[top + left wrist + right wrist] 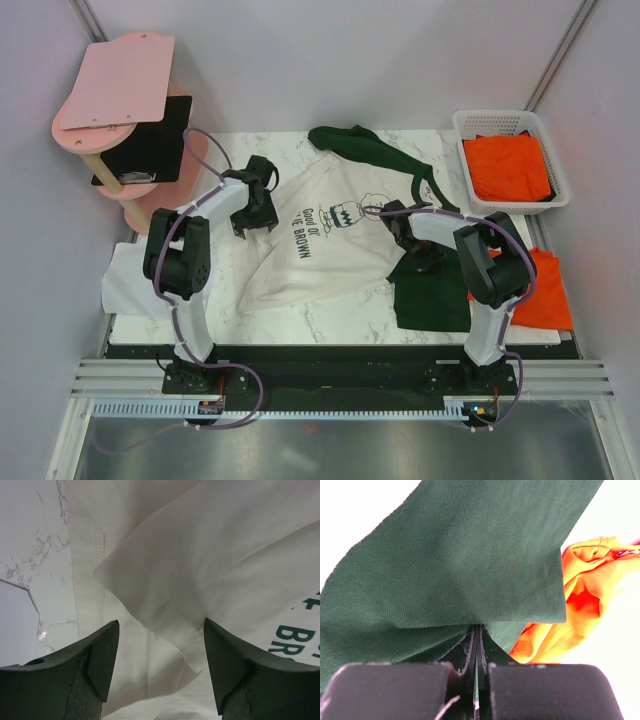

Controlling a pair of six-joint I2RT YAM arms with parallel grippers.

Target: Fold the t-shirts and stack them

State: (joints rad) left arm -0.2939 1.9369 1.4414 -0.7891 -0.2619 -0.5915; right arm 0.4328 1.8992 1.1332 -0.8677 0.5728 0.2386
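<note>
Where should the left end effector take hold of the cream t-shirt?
Grip the cream t-shirt at the loose folded flap under the open left end effector, descending from the shirt's left edge; that flap's free edge lies on top. The right end effector holds the green sleeve.

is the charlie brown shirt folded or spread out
Spread out, rumpled: the cream shirt lies open across the table, print showing, a green sleeve pinched in the right gripper.

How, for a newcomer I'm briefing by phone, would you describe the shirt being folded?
Start at the marble table and look at its middle. The cream t-shirt lies spread there, with dark green sleeves and a Charlie Brown print; the neighbouring orange shirts are plain.
</note>
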